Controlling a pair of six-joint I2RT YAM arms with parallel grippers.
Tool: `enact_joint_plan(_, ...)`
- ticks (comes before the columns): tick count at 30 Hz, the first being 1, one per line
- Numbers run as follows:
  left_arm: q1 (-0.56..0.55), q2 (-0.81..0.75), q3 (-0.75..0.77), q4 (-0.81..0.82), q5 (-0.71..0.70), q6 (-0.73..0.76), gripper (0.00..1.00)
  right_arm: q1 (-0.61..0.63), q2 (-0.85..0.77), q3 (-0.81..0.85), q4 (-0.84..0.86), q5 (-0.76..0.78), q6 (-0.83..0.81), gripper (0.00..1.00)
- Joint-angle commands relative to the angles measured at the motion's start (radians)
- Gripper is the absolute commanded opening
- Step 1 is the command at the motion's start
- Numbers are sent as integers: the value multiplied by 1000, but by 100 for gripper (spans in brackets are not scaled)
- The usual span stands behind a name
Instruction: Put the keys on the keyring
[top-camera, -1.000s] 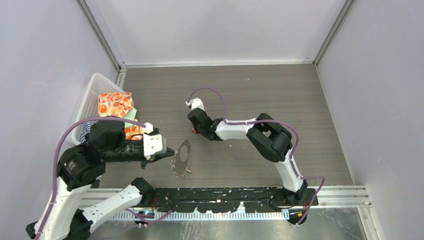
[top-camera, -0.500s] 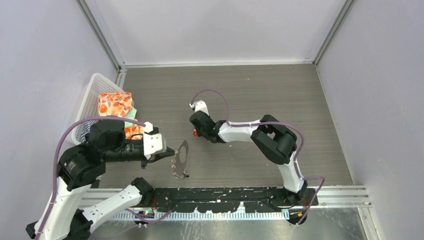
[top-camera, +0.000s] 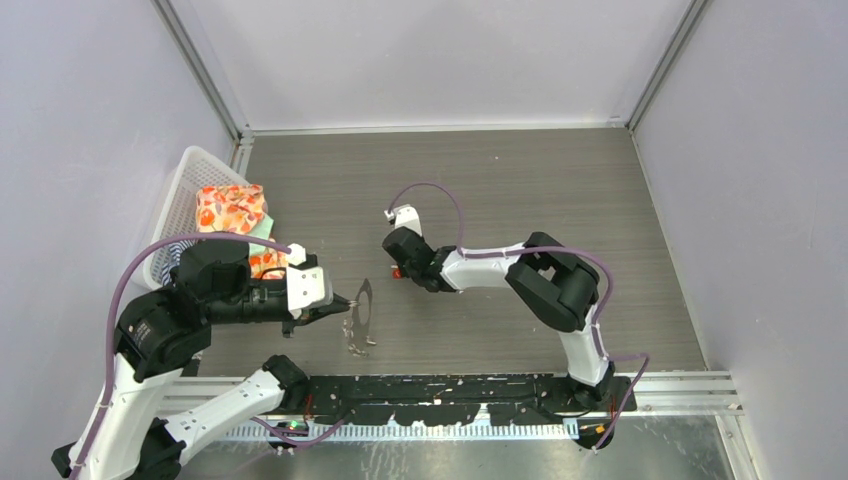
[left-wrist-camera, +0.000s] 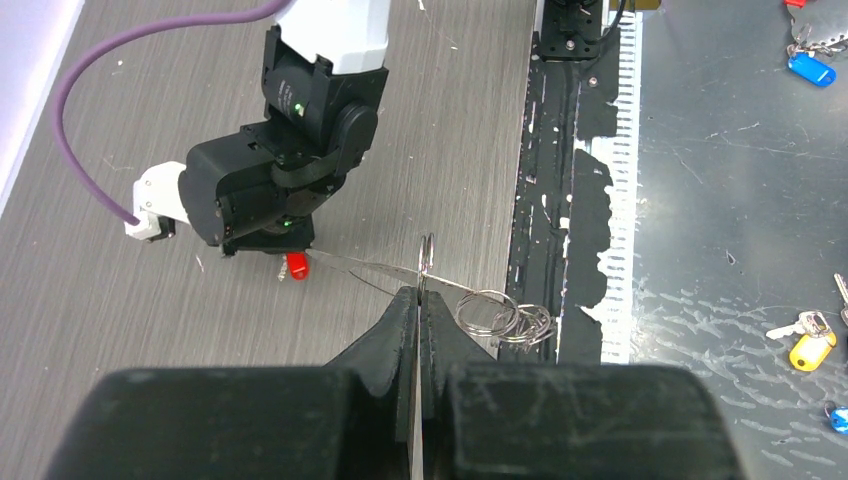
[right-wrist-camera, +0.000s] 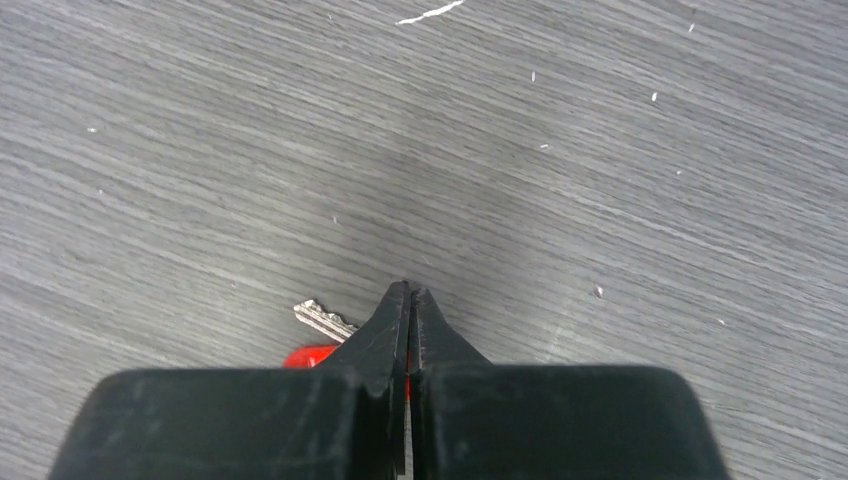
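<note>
The keyring (top-camera: 362, 305) is a thin silver plate with a large hole, standing nearly edge-on off the table, with small silver rings (left-wrist-camera: 495, 312) hanging at its near end. My left gripper (top-camera: 345, 300) is shut on it, the jaws (left-wrist-camera: 420, 293) pinching it at their tips. The red-headed key (top-camera: 397, 273) lies flat on the table to the right of the plate. My right gripper (right-wrist-camera: 410, 290) is shut and low over it. The silver blade (right-wrist-camera: 320, 318) and part of the red head (right-wrist-camera: 305, 355) stick out from under the left finger, and red shows through the slit between the jaws.
A white basket (top-camera: 185, 200) with orange patterned cloth (top-camera: 230, 207) stands at the left wall. A black rail (top-camera: 450, 385) runs along the near edge. Beyond it, a metal surface holds keys with a blue tag (left-wrist-camera: 810, 68) and a yellow tag (left-wrist-camera: 808, 350).
The right gripper has slid a little right and nearer, with the red key shifting along beside it, and its jaws have closed. The keyring has turned more edge-on in the left gripper.
</note>
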Motion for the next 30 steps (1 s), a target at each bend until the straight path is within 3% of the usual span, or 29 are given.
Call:
enact_joint_plan(1, 1, -5, 20, 46, 5, 0, 0, 5, -119, -60, 101, -18, -20, 1)
enact_joint_plan(5, 1, -18, -16, 48, 10, -20, 0, 5, -226, -162, 217, -137, -83, 1)
enact_joint_plan(12, 1, -15, -28, 61, 18, -18, 0, 3, -326, -281, 225, -240, -57, 3)
enact_joint_plan(14, 1, -14, -30, 64, 20, -17, 0, 4, -305, -268, 184, -230, -43, 31)
enact_joint_plan(15, 1, -13, -30, 64, 20, -18, 0, 5, -289, -255, 168, -223, -40, 39)
enact_joint_plan(19, 1, -12, -29, 66, 18, -17, 0, 6, -223, -215, 169, -171, -58, 51)
enact_joint_plan(23, 1, -11, -20, 60, 14, -16, 0, 7, -170, -167, 148, -123, -95, 52)
enact_joint_plan(30, 1, -8, -15, 62, 12, -17, 0, 7, -143, -168, 182, -80, -102, 42)
